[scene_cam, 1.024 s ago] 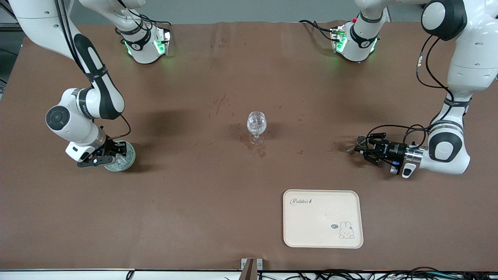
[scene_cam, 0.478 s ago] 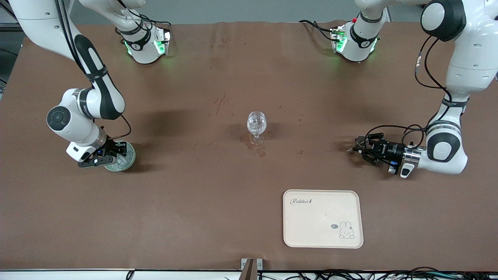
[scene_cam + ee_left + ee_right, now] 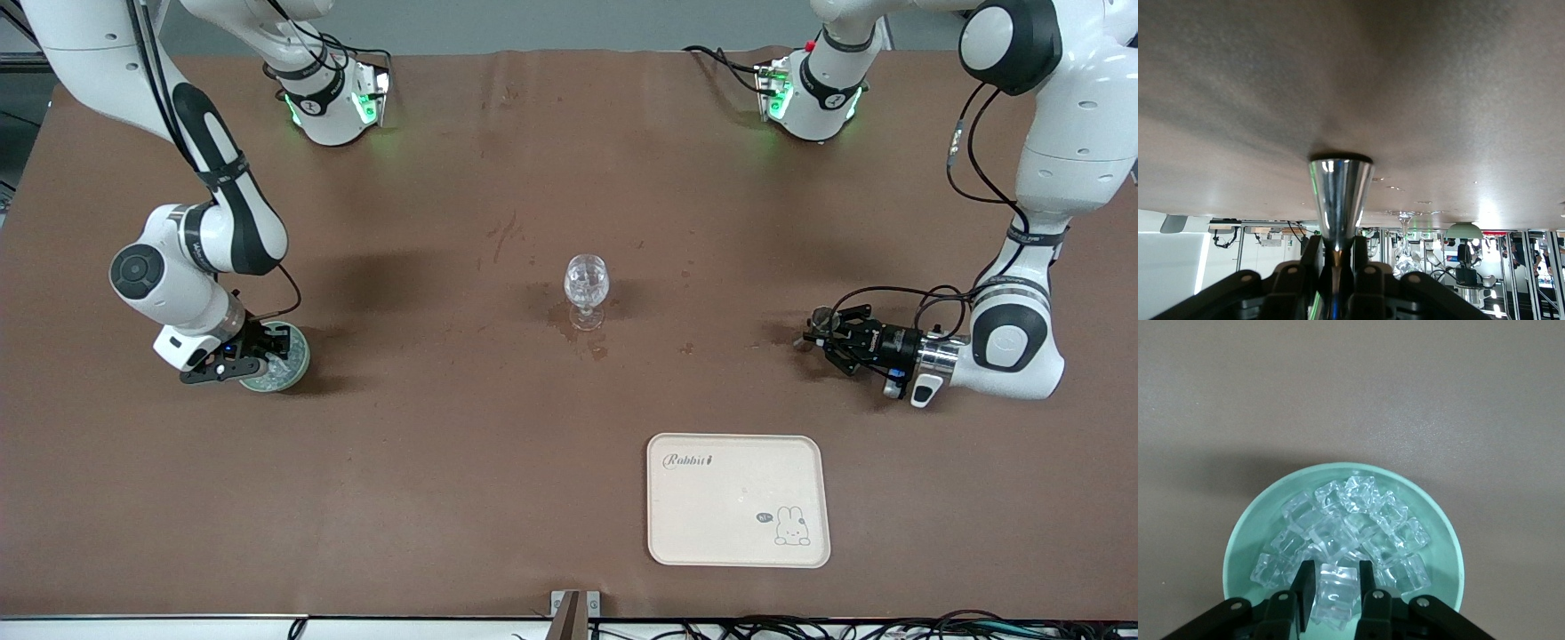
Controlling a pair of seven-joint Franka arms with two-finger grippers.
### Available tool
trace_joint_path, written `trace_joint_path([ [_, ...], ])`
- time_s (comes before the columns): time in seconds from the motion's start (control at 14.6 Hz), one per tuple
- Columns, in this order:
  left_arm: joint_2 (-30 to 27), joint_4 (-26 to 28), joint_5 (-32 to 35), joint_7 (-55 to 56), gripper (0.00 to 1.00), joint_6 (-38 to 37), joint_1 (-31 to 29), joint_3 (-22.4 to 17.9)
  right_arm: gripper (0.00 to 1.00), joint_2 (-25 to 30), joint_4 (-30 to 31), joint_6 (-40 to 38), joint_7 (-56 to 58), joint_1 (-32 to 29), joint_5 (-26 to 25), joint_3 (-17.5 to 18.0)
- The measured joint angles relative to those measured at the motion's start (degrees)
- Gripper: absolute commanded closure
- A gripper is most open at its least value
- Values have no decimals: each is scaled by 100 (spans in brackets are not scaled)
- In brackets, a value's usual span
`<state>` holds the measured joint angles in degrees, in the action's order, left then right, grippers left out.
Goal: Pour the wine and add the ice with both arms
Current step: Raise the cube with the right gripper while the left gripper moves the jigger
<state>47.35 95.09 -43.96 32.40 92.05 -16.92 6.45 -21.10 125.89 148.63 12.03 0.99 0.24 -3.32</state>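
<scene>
While its fingers straddle one chunk of the ice (image 3: pixel 1336 592), narrowly parted and not visibly squeezing it, the right end effector (image 3: pixel 1336 595) sits low inside the pale green bowl (image 3: pixel 1245 540), with more cubes heaped just ahead. The slick cube could squirt out as the fingers close. The left end effector (image 3: pixel 1337 263), low over the desk (image 3: pixel 427 444), clamps a shiny metal jigger held upright. The stemmed glass (image 3: pixel 586 286) stands well apart between both; a long carry risks dropping ice short.
</scene>
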Motion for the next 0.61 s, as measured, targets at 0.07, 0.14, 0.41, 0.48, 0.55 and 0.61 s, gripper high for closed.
trace_joint_path([
  [0.07, 0, -29, -10, 46, 97, 0, 19, 9, 66, 0, 0, -1, 0, 0, 0, 0],
  [0.14, 0, -61, -41, 97, 97, 0, 33, 39, 66, 0, 0, -6, 0, 0, 0, 0],
  [0.41, -52, -192, -130, 562, 99, -85, 34, 513, 66, 1, -3, -28, -1, 4, 0, 1],
  [0.48, -131, -220, -137, 749, 99, -88, 53, 669, 66, 1, -3, -31, -1, 4, 0, 1],
  [0.55, -258, -241, -139, 994, 99, -91, 94, 811, 73, 1, -4, -36, -1, 5, 0, 1],
  [0.61, -427, -256, -142, 1252, 99, -95, 169, 926, 82, 2, -5, -46, -1, 6, 0, 1],
])
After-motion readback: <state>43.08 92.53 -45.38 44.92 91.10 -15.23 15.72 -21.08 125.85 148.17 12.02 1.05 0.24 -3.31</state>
